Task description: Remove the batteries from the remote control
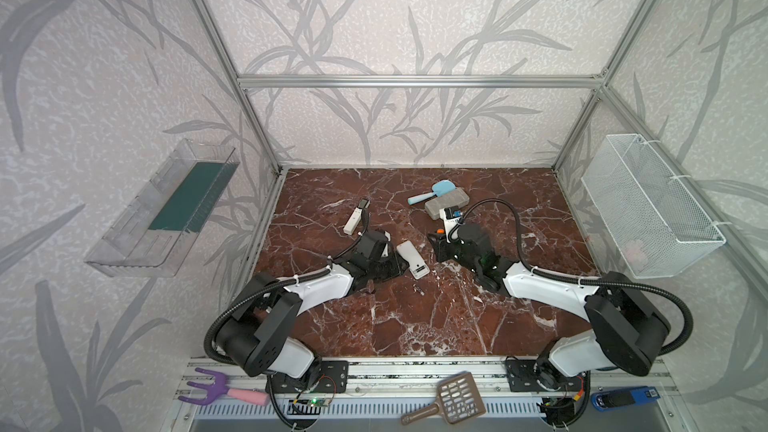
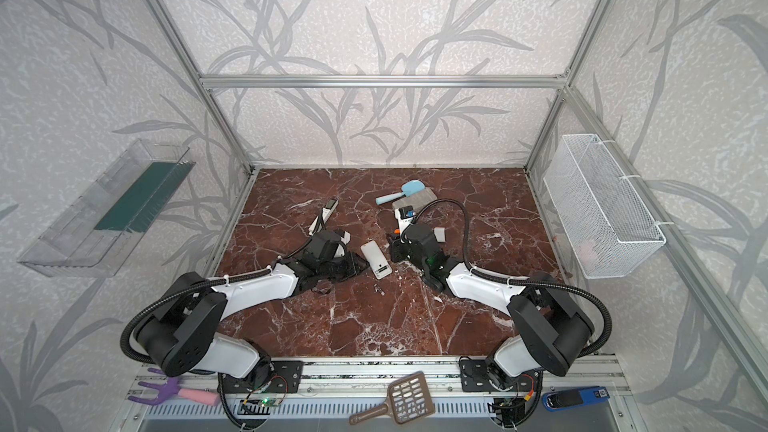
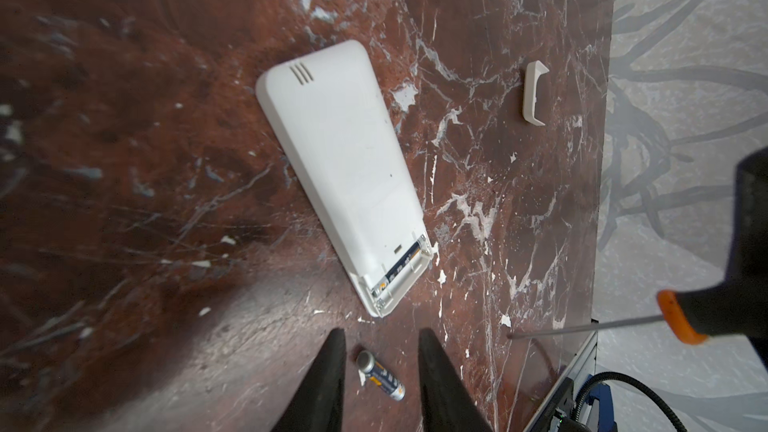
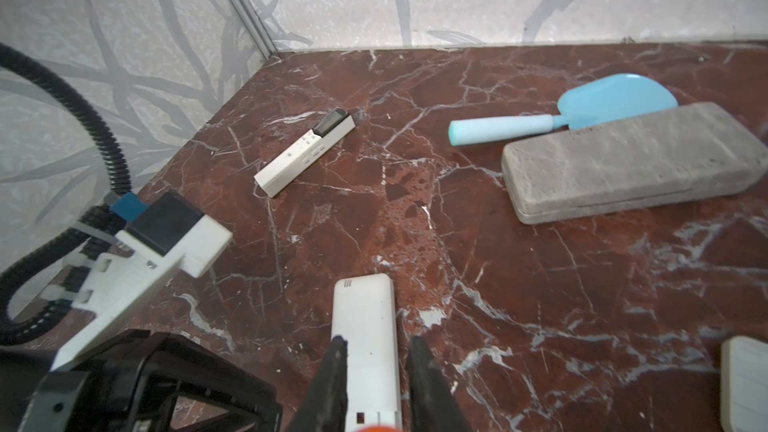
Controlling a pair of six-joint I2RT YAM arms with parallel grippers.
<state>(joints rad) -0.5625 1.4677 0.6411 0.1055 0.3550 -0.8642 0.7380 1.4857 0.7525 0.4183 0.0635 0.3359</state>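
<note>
The white remote control [image 3: 345, 168] lies face down mid-table, showing in both top views [image 1: 411, 259] [image 2: 376, 258]. Its end compartment is uncovered, and one dark battery [image 3: 401, 268] still sits inside. A second battery [image 3: 380, 374], dark with silvery ends, lies loose on the marble. It is ahead of and below the fingers of my left gripper [image 3: 382, 332], which is open and does not touch it. My right gripper [image 4: 378, 340] hovers to the right of the remote. It is shut on the orange-handled screwdriver [image 3: 681, 320], whose shaft tip rests near the table.
The removed battery cover [image 3: 534, 93] lies beside the remote. Further back are a slim white remote [image 1: 356, 218], a grey case [image 1: 446, 203] and a blue scoop [image 1: 432, 193]. A wire basket [image 1: 648, 205] hangs on the right wall, a clear tray [image 1: 162, 209] on the left.
</note>
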